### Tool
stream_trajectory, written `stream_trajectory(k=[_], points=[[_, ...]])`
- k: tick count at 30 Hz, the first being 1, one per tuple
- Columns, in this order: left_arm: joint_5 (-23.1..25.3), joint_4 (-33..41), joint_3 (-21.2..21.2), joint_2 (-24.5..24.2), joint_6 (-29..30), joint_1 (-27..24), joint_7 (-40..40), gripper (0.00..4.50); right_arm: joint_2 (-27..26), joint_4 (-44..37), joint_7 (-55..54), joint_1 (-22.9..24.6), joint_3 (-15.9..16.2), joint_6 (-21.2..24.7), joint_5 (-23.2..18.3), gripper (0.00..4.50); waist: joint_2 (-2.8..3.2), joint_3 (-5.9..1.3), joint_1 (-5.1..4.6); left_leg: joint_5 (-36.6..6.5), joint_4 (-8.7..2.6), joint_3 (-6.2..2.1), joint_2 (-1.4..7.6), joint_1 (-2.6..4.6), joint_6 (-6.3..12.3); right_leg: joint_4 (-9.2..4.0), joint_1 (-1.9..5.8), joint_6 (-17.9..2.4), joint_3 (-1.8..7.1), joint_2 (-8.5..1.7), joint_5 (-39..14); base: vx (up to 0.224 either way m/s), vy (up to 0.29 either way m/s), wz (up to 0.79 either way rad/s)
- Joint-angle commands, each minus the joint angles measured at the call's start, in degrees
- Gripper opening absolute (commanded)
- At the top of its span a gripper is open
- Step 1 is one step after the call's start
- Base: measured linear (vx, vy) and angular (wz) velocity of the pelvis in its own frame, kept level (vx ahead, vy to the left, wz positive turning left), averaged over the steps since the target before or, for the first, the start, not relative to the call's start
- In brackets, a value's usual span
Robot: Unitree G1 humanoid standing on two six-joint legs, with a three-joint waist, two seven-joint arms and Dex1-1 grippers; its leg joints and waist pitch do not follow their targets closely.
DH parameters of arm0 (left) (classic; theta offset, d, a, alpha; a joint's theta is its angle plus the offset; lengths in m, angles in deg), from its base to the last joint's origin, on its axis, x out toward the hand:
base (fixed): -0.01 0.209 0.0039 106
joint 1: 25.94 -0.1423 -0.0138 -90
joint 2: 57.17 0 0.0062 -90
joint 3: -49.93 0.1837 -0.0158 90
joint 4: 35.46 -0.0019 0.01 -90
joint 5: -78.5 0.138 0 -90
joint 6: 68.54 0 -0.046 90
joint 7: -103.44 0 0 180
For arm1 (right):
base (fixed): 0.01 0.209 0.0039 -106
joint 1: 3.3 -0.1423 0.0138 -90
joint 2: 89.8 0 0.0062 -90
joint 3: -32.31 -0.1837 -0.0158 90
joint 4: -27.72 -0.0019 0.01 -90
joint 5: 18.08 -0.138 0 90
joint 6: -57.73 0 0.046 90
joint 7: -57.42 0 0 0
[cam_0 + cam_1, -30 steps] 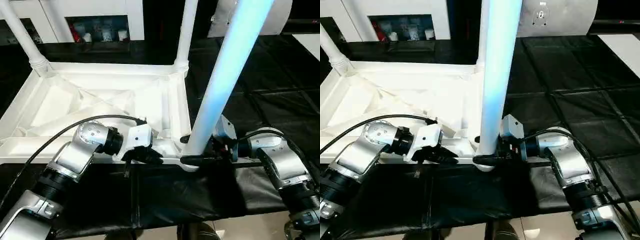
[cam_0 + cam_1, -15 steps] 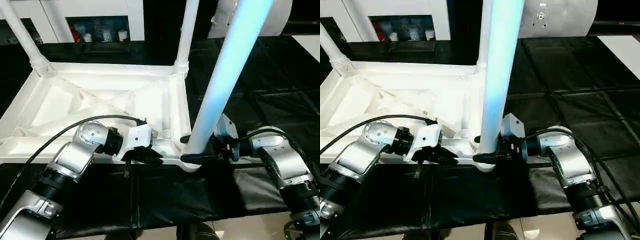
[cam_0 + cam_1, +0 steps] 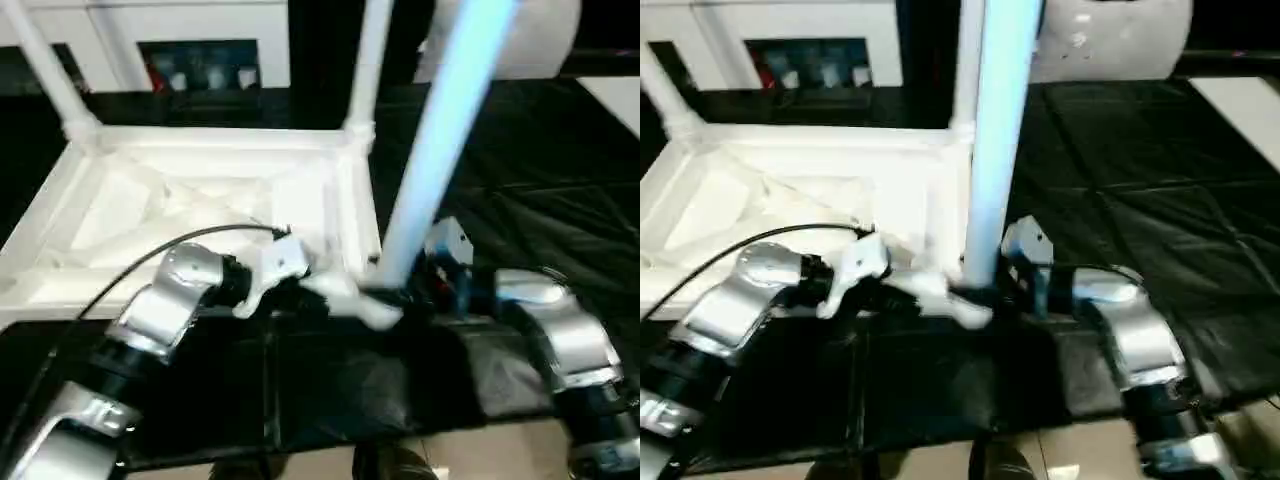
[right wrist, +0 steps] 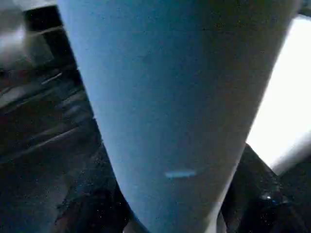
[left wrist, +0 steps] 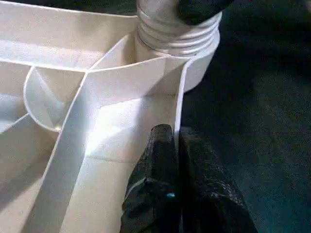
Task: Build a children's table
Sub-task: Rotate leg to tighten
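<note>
Basically, table top [image 3: 200, 190] lies upside down on the black mat [image 3: 560, 200], near corner lifted. My left gripper [image 5: 176, 145] pinches its thin rim; my right gripper [image 3: 395, 293] clasps the leg [image 3: 440, 140] at the corner socket. Hollow plastic: light, stiff, slick, so I'd grip low, near threads.

in the centre of the frame your right gripper [image 3: 985, 296] is closed around the upright leg [image 3: 1002, 130], at the table top [image 3: 790, 190] near corner.

Silver forearms [image 3: 165, 305], black cable [image 3: 120, 265] (left arm), white wrist housings [image 3: 283, 262].
</note>
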Motion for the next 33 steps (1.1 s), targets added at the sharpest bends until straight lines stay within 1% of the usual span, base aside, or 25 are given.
stream_trajectory(k=[1,2,3,5,6,7,8,9,10,11,12,13,15,17,18,19,20,22,23,24,25,28,30,32,33], points=[[-1.3,1.2,-0.4,6.2,2.9,2.1,-9.1,0.0,-6.0,0.6,-3.6,1.0,5.1,5.7,-2.0,2.04,-0.67,-3.06,-0.53,-18.0,-4.63,-1.83,1.86,-0.13,1.22,-6.51,2.93,-2.3,1.76,-3.91,-40.9,0.0,0.0,0.0],[-1.0,1.2,-1.0,7.9,4.4,2.5,-11.6,0.0,-7.8,0.4,-6.3,0.8,4.8,6.4,-1.6,2.04,-0.57,-3.04,-0.81,-18.4,-4.65,-1.82,1.91,-0.01,1.41,-6.71,2.8,-2.1,1.72,-4.0,-41.0,0.0,0.0,0.0],[-0.8,1.1,-1.7,10.0,6.0,3.1,-14.5,0.0,-10.3,0.5,-10.0,0.3,4.2,7.4,-1.1,2.04,-0.27,-3.07,-1.51,-18.8,-4.73,-2.0,2.06,-0.06,1.44,-6.7,2.85,-2.5,1.54,-3.97,-39.6,0.0,0.0,0.0],[0.1,0.8,-3.0,13.3,8.5,4.2,-19.9,0.0,-14.7,0.9,-16.9,-0.8,3.0,9.4,-0.4,2.04,-0.3,-2.87,-2.29,-21.3,-4.77,-2.22,1.97,0.09,1.51,-7.29,2.74,-2.0,0.84,-3.89,-40.0,0.0,0.0,0.0],[0.5,0.6,-3.3,14.3,9.0,4.6,-21.6,0.0,-16.2,1.1,-19.2,-1.2,2.4,10.0,-0.2,2.04,-0.12,-2.94,-2.85,-21.7,-4.75,-2.21,2.03,0.3,1.66,-7.42,2.6,-2.3,0.76,-4.06,-39.3,0.0,0.0,0.0],[1.0,0.2,-3.8,15.5,9.6,5.2,-23.7,0.0,-18.3,1.9,-22.5,-2.1,1.7,10.3,0.4,2.04,-0.02,-2.96,-3.0,-21.9,-4.77,-2.37,2.01,0.2,1.71,-7.55,2.8,-2.2,0.38,-4.07,-39.1,0.0,0.0,0.0],[1.5,-0.3,-4.2,16.5,9.8,5.8,-25.6,0.0,-20.5,2.9,-25.7,-2.9,0.8,10.6,0.5,2.04,0.29,-3.06,-3.19,-22.1,-4.91,-2.58,2.17,-0.09,1.82,-7.54,3.1,-2.2,0.17,-4.2,-37.6,0.0,0.0,0.0],[2.0,-0.4,-4.5,17.3,10.2,6.1,-26.7,0.0,-22.1,3.3,-27.8,-3.5,0.1,11.0,0.7,2.04,0.34,-3.0,-3.48,-22.7,-5.11,-2.77,2.28,-0.25,1.72,-7.55,3.23,-2.4,-0.04,-4.18,-36.0,0.0,0.0,0.0],[2.3,-0.4,-4.5,17.6,10.5,6.3,-27.1,0.0,-23.8,4.0,-30.4,-4.1,-0.9,11.0,0.9,2.04,0.51,-3.08,-3.59,-23.1,-5.2,-2.84,2.3,-0.23,1.72,-7.6,3.3,-2.5,-0.09,-4.16,-35.4,0.0,0.0,0.0],[2.5,-0.2,-4.4,17.8,10.7,6.4,-27.2,0.0,-24.7,4.3,-31.9,-4.4,-1.5,11.0,1.0,2.04,0.43,-3.12,-3.82,-23.5,-5.25,-2.97,2.3,-0.27,1.73,-7.51,3.34,-2.8,-0.12,-4.27,-34.0,0.0,0.0,0.0],[2.6,0.1,-4.0,17.4,10.4,6.3,-26.5,0.0,-25.1,4.3,-31.3,-4.4,-1.8,10.8,0.2,2.6,0.57,-3.2,-3.9,-23.5,-5.19,-2.79,2.21,0.06,2.0,-7.59,3.02,-3.3,0.2,-4.3,-33.0,0.0,0.0,0.0],[2.7,0.7,-3.5,16.7,10.1,6.1,-25.4,0.0,-25.3,4.1,-30.8,-4.1,-2.0,10.2,-0.1,2.74,0.35,-3.16,-4.01,-23.2,-5.18,-2.62,2.12,0.07,2.45,-7.48,2.89,-3.9,0.54,-4.33,-32.3,0.0,0.0,0.0],[2.8,1.2,-3.0,16.1,9.8,5.8,-24.5,0.0,-25.2,3.7,-30.2,-3.6,-2.0,9.7,-0.2,2.74,0.37,-3.09,-3.96,-21.8,-5.32,-2.6,2.21,-0.36,3.0,-7.11,3.05,-4.8,0.86,-4.46,-31.0,0.0,0.0,0.0],[3.6,2.5,-1.6,13.6,8.6,4.6,-21.9,0.0,-23.7,2.8,-28.6,-1.9,-2.1,8.0,0.5,2.98,0.41,-3.5,-3.85,-20.4,-5.39,-2.61,2.39,-0.56,3.24,-6.71,3.35,-5.4,1.11,-4.56,-29.1,0.0,0.0,0.0],[3.7,2.7,-1.3,13.0,8.3,4.4,-21.4,0.0,-23.3,2.7,-28.4,-1.6,-2.2,7.7,0.7,2.98,0.38,-3.58,-3.82,-19.2,-5.4,-2.49,2.45,-0.67,3.45,-6.43,3.4,-6.3,1.36,-4.56,-27.2,0.0,0.0,0.0],[3.7,3.2,-1.0,12.0,8.0,3.8,-20.4,0.0,-22.0,2.1,-27.2,-0.9,-2.2,6.7,0.9,3.18,0.31,-3.79,-3.64,-17.3,-5.31,-2.26,2.47,-0.72,3.71,-6.1,3.46,-7.4,1.67,-4.55,-25.1,0.0,0.0,0.0],[3.7,3.7,-0.8,11.1,7.7,3.3,-19.5,0.0,-20.8,1.5,-26.3,-0.4,-2.5,5.9,1.1,3.23,0.32,-3.89,-3.5,-16.5,-5.19,-2.1,2.45,-0.62,3.89,-5.98,3.4,-7.9,1.84,-4.58,-24.2,0.0,0.0,0.0],[3.3,4.4,-0.7,9.8,7.1,2.7,-17.9,0.0,-18.6,0.4,-24.0,0.2,-2.6,4.5,1.0,3.31,0.16,-4.18,-3.28,-12.9,-4.93,-1.85,2.41,-1.02,4.78,-5.16,3.75,-9.6,2.21,-4.51,-20.0,0.0,0.0,0.0],[2.7,4.7,-0.6,8.0,5.3,2.0,-15.1,0.0,-15.5,-0.6,-20.3,0.9,-3.0,3.2,0.4,3.44,0.16,-4.33,-3.09,-11.3,-4.71,-1.62,2.36,-0.82,5.49,-5.0,3.56,-10.3,2.33,-4.39,-18.8,0.0,0.0,0.0],[2.7,4.7,-0.6,8.0,5.3,2.0,-15.1,0.0,-15.5,-0.6,-20.3,0.9,-3.0,3.2,0.4,3.57,0.05,-4.59,-2.93,-10.1,-4.46,-1.45,2.17,-1.06,6.42,-4.89,3.89,-10.5,2.3,-4.3,-18.9,0.0,0.0,0.0],[1.9,4.7,-0.3,5.8,2.7,1.3,-11.6,0.0,-11.9,-1.6,-15.7,1.5,-3.4,1.9,-0.5,3.63,0.05,-4.69,-2.69,-8.8,-4.28,-1.34,2.09,-1.32,7.05,-4.74,3.92,-10.7,2.35,-4.34,-18.5,0.035,-0.052,0.0],[0.7,4.7,0.4,3.0,-0.1,0.3,-6.8,0.0,-7.9,-2.4,-10.2,1.8,-3.9,0.7,-1.3,3.88,-0.01,-4.99,-1.89,-6.1,-3.91,-1.15,1.92,-1.34,7.99,-4.3,3.88,-11.2,2.42,-4.01,-15.9,0.038,-0.061,0.0],[0.0,4.2,1.5,0.0,-3.7,-0.6,-1.8,0.0,-3.6,-3.0,-4.1,2.0,-3.7,0.4,-2.0,4.07,0.04,-5.52,-1.22,-1.7,-3.5,-1.08,1.8,-1.67,9.64,-3.27,4.15,-12.4,2.46,-3.76,-9.7,0.026,-0.052,0.0],[-0.4,3.1,2.1,-1.6,-5.6,-1.0,1.0,0.0,-0.2,-3.5,1.5,2.2,-2.3,-0.1,-2.8,4.13,0.27,-5.65,-0.62,0.2,-3.25,-0.9,2.14,-1.43,11.17,-2.81,3.86,-13.6,2.4,-3.58,-6.8,0.0,0.0,0.0],[-0.4,3.0,2.1,-1.7,-5.7,-1.0,1.2,0.0,0.0,-3.5,1.9,2.2,-2.1,-0.2,-2.8,4.13,0.32,-5.66,-0.42,-0.2,-3.19,-0.84,2.13,-1.28,11.21,-2.94,3.77,-13.7,2.3,-3.47,-7.3,0.0,0.0,0.0]])
